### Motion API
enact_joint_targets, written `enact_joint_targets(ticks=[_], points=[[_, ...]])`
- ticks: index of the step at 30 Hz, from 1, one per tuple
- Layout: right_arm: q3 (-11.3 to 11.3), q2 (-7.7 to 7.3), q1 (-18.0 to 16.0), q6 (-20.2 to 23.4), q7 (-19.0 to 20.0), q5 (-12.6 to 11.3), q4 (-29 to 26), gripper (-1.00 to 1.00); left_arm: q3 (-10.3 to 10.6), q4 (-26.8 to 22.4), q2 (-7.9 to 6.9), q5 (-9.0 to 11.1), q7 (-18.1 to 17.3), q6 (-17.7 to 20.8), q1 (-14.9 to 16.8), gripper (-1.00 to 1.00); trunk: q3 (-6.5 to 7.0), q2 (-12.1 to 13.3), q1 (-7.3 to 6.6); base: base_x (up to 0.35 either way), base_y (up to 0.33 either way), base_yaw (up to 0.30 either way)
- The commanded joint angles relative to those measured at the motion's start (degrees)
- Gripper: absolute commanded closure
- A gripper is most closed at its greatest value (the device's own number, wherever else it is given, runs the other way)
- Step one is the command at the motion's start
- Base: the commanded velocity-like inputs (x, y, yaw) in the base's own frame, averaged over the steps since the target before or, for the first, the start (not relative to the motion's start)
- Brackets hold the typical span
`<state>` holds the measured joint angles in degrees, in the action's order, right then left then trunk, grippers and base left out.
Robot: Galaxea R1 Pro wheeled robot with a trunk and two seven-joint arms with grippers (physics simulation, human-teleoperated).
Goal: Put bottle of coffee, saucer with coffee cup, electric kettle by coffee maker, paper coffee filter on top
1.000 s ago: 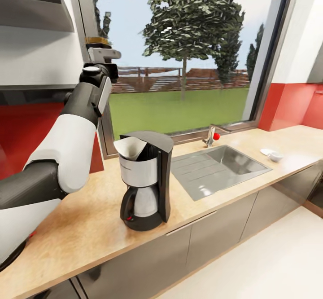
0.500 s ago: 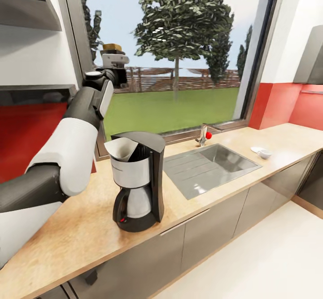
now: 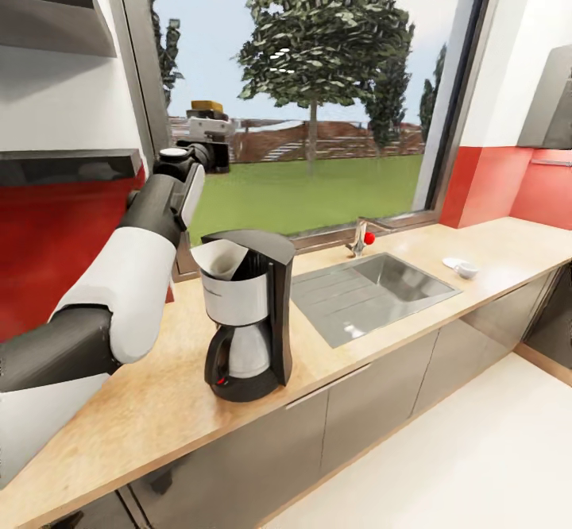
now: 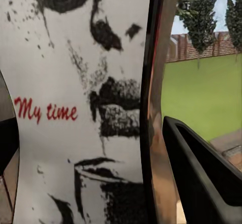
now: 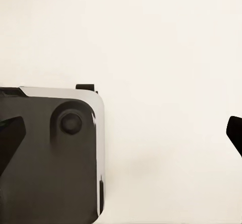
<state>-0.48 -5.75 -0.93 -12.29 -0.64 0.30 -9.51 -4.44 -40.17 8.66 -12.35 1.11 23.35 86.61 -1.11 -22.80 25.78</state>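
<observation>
The bottle of coffee [image 4: 80, 103], white with a black print and the red words "My time", is held in my left gripper [image 3: 210, 127], raised in front of the window above the coffee maker; its brown top [image 3: 205, 106] sticks out above the gripper. One dark finger [image 4: 201, 173] lies beside the bottle. The black and steel coffee maker [image 3: 246, 314] stands on the countertop [image 3: 151, 410] with a white paper filter [image 3: 221, 257] in its top. Far right on the counter sit the saucer and white cup [image 3: 463, 268]. My right gripper [image 5: 121, 133] is open over pale floor.
A steel sink [image 3: 373, 291] with a red-knobbed faucet [image 3: 359, 237] lies right of the coffee maker. Grey wall shelves [image 3: 56, 165] hang at the left over a red backsplash. A dark part of the robot [image 5: 48, 153] lies below the right gripper.
The head view has shifted, so the whole scene has moved in the picture. My left arm has come down a little and rightward with the bottle still held.
</observation>
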Motion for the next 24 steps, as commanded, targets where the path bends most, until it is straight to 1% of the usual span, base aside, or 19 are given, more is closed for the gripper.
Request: enact_joint_targets(ticks=[1, 5, 7, 11, 15, 17, 20, 24], points=[[-0.04, 0.08, -0.04, -0.19, -0.06, 0.00, 0.03, -1.00, -0.17, -1.02, 0.01, -0.42, -0.16, 0.24, -0.75, 1.00, -0.11, -0.12, 0.01, -0.132, 0.030, 0.000], [0.01, 0.24, -0.04, -0.19, -0.06, 0.05, 0.02, -1.00, -0.07, -3.85, -0.09, -0.54, -0.22, 0.21, -3.36, 1.00, -0.11, -0.12, 0.01, -0.043, 0.010, 0.000], [0.03, 0.27, -0.04, -0.19, -0.06, 0.05, 0.02, -1.00, -0.06, -4.23, -0.17, -0.56, -0.25, 0.21, -3.88, 1.00, -0.11, -0.12, 0.01, -0.009, 0.002, 0.000], [0.04, 0.30, -0.04, -0.28, -0.06, 0.05, 0.02, -1.00, -0.09, -4.68, -0.35, -0.61, -0.29, 0.13, -6.40, 1.00, -0.11, -0.12, 0.01, -0.002, 0.000, 0.000], [0.04, 0.31, -0.04, -0.36, -0.06, 0.05, 0.02, -1.00, -0.12, -4.84, -0.55, -0.68, -0.26, 0.05, -8.11, 1.00, -0.11, -0.12, 0.01, 0.000, 0.000, 0.000], [0.04, 0.36, -0.04, -0.41, -0.06, 0.04, 0.02, -1.00, -0.13, -5.68, -0.74, -0.81, -0.25, 0.04, -9.31, 1.00, -0.11, -0.12, 0.01, 0.000, 0.000, 0.000], [0.04, 0.38, -0.04, -0.44, -0.06, 0.04, 0.02, -1.00, -0.13, -8.60, -2.31, -0.78, -0.25, 0.07, -12.20, 1.00, -0.11, -0.12, 0.01, 0.000, 0.000, 0.000], [0.04, 0.39, -0.04, -0.45, -0.06, -0.01, 0.06, -1.00, -0.45, -11.27, -4.21, -0.75, -0.31, 0.13, -14.35, 1.00, -0.11, -0.12, 0.01, 0.000, 0.000, 0.000]])
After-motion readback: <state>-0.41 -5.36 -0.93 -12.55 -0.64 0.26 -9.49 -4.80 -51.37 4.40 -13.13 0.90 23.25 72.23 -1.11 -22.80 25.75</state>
